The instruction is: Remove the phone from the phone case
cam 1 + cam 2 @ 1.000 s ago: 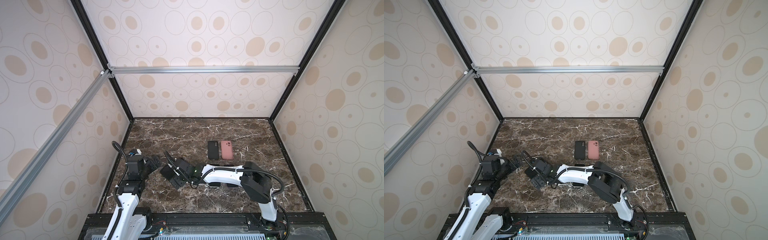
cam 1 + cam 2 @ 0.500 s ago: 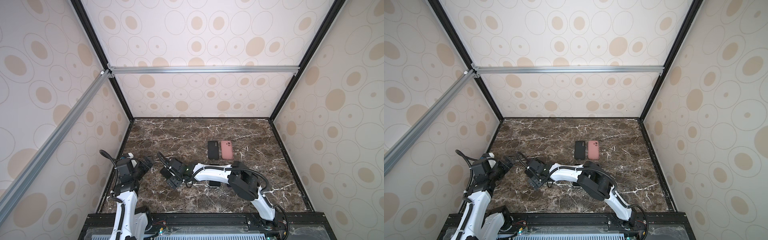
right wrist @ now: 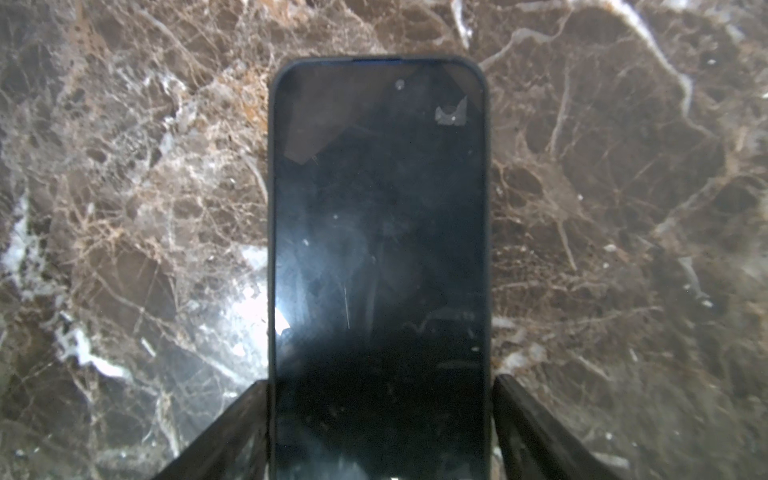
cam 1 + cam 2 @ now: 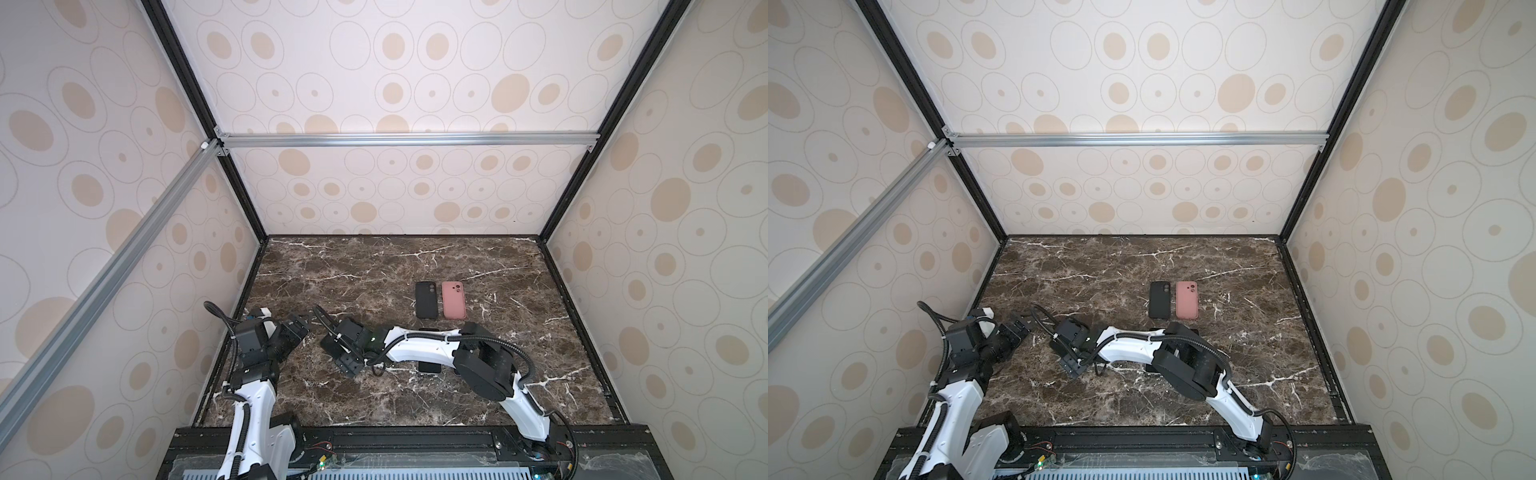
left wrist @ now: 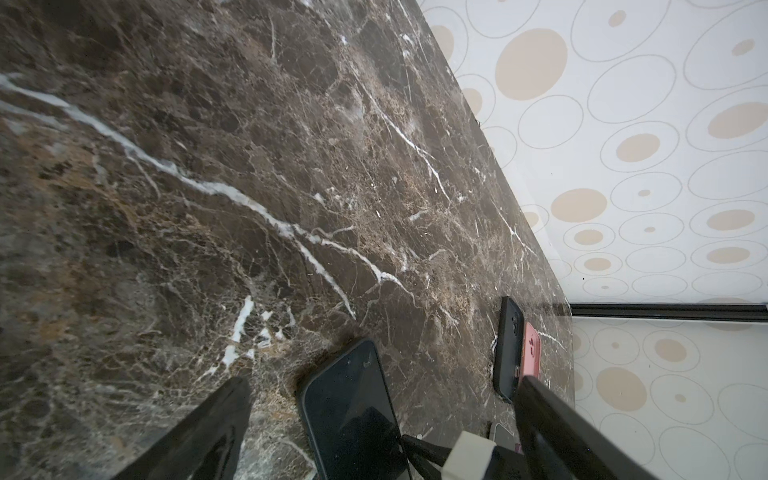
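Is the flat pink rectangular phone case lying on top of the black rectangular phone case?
No, the pink rectangular phone case lies flat on the brown marble table beside the black rectangular phone case, not on it.

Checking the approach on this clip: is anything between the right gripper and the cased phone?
Nothing visible does. The right gripper straddles the cased phone, which lies screen-up, with a finger at each long edge and only the marble table showing on either side.

It looks like a lab robot cell: cream panel walls [image 4: 415,62] printed with beige ovals, silver aluminium frame bars [image 4: 407,139], a brown marble-pattern tabletop [image 4: 374,266], 2 white-and-black robot arms [image 4: 419,351] on a black base rail [image 4: 415,436].
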`<action>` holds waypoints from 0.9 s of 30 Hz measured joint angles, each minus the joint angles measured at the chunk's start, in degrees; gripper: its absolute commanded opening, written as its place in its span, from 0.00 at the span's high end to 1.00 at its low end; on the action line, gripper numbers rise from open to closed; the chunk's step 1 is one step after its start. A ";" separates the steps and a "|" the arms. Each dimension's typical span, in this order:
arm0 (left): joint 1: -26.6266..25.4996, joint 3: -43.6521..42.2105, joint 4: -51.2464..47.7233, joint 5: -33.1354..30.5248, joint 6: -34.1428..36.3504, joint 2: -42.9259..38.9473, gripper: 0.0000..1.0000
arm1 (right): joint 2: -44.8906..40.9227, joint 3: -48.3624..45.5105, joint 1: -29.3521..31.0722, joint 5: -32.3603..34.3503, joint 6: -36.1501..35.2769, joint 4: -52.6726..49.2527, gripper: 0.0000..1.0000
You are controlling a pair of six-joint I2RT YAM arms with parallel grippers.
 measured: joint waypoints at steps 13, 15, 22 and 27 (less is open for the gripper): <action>-6.51 -2.08 1.68 -0.02 0.07 1.33 0.02 | -8.81 -13.70 -1.22 -0.79 9.68 4.87 0.29; -9.64 -2.99 3.19 -0.31 -1.01 1.81 0.02 | -12.02 -18.49 -2.16 -2.16 12.83 7.10 0.29; -21.94 -4.90 8.22 -1.99 -5.60 4.72 0.03 | -21.73 -33.68 -7.43 -7.10 25.40 17.90 0.32; -28.15 -7.15 13.49 -2.23 -9.38 5.29 0.08 | -23.34 -37.29 -8.33 -7.69 30.95 23.23 0.33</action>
